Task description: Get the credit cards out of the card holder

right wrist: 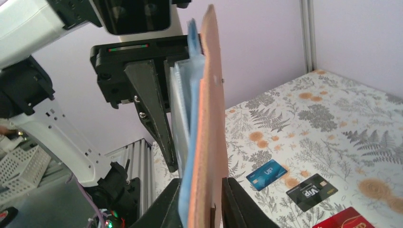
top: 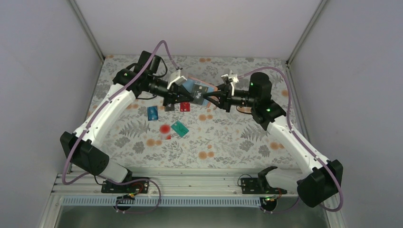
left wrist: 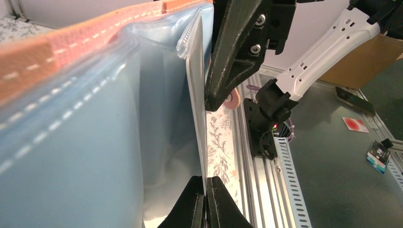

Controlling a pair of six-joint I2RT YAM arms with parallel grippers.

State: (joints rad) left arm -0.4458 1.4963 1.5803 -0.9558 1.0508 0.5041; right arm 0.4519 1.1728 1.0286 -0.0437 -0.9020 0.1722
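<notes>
The right jaws are narrow, clamped on the lower edge of the card holder (right wrist: pixel 208 128), gripping its orange cover with the blue sleeves beside it. The holder stands on edge in the air between the two arms. The left jaws, facing from the other side, are almost closed and nip the thin edge of one pale sleeve (left wrist: pixel 197 109). Whether a card sits inside that sleeve cannot be told. A right finger (left wrist: pixel 233 52) hangs just past that sleeve's edge, so the two sets of jaws are close with little room between them. In the top view a dark card (top: pixel 201 94) shows through the holder.

Five loose cards lie flat on the desk (top: pixel 237 142), all apart from each other. The black card (right wrist: pixel 311 191) and red card (right wrist: pixel 344 219) lie under the left jaws, with the blue card (right wrist: pixel 266 174) just beside them. The green card (top: pixel 179 128) and the pale card with a red dot (top: pixel 165 129) lie nearer the arm bases. Open desk spreads below the right jaws out to the wall edge.
</notes>
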